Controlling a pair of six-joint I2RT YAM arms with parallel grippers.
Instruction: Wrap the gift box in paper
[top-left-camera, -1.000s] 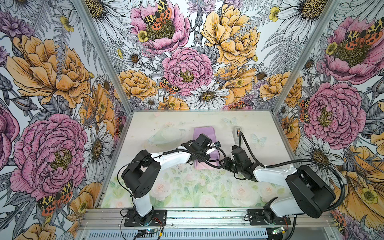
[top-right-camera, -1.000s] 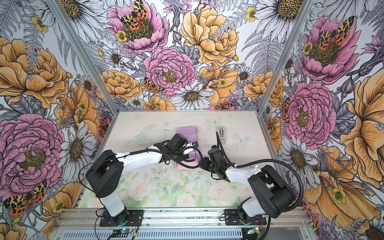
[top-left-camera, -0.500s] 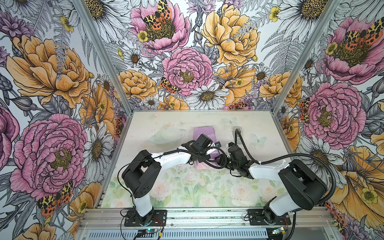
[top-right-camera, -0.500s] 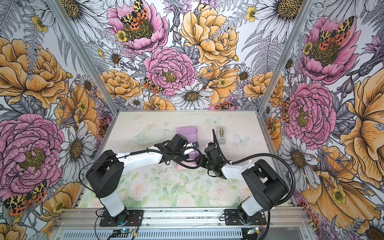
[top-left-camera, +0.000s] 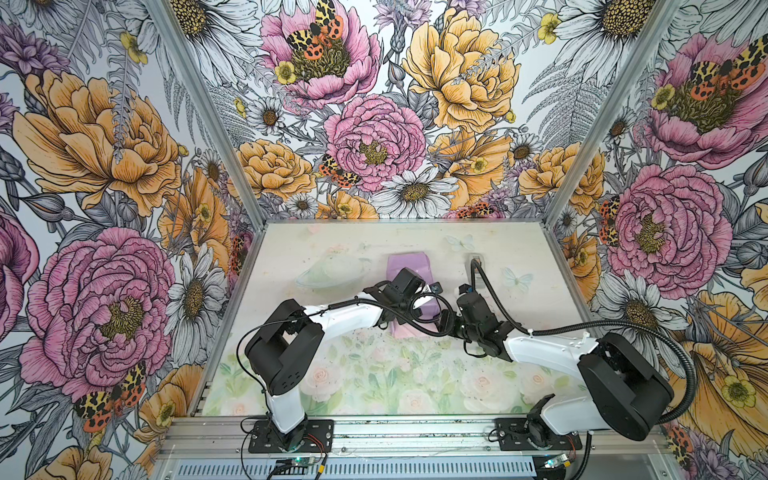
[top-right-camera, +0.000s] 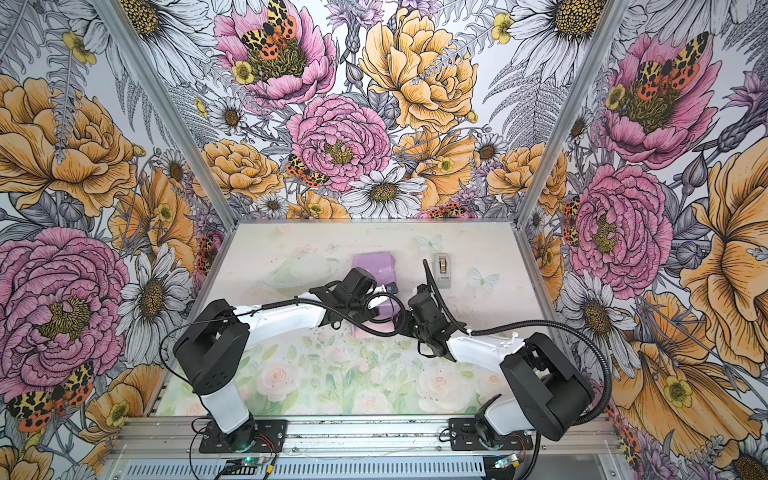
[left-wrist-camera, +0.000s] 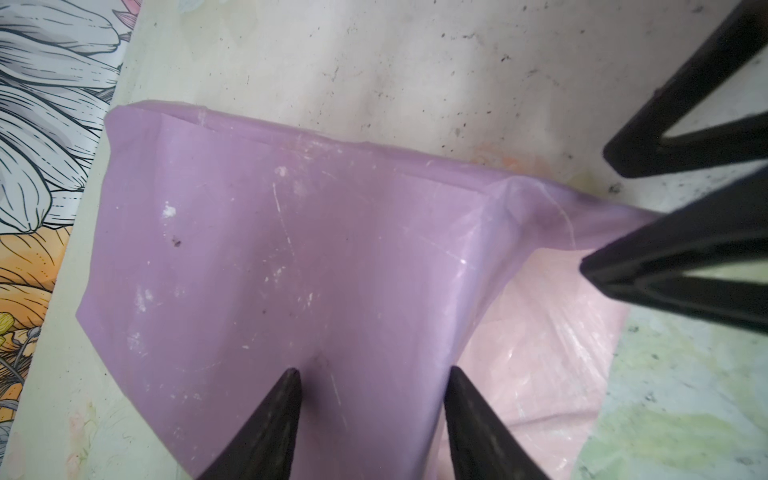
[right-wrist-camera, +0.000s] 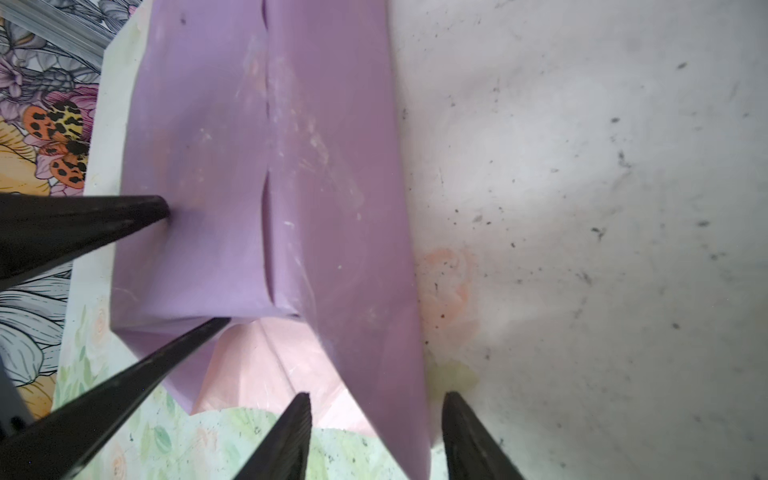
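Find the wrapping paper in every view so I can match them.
In a top view: wrapping paper, mid-table, far end showing past the left arm.
In a top view: same spot.
Left wrist: fills the centre.
Right wrist: upper left down to bottom centre.
Shared landmark: left gripper resting on it.

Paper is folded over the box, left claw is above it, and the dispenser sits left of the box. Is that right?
No. The dispenser sits right of the box, as both top views show. The paper is folded over the box and the left claw is above it.
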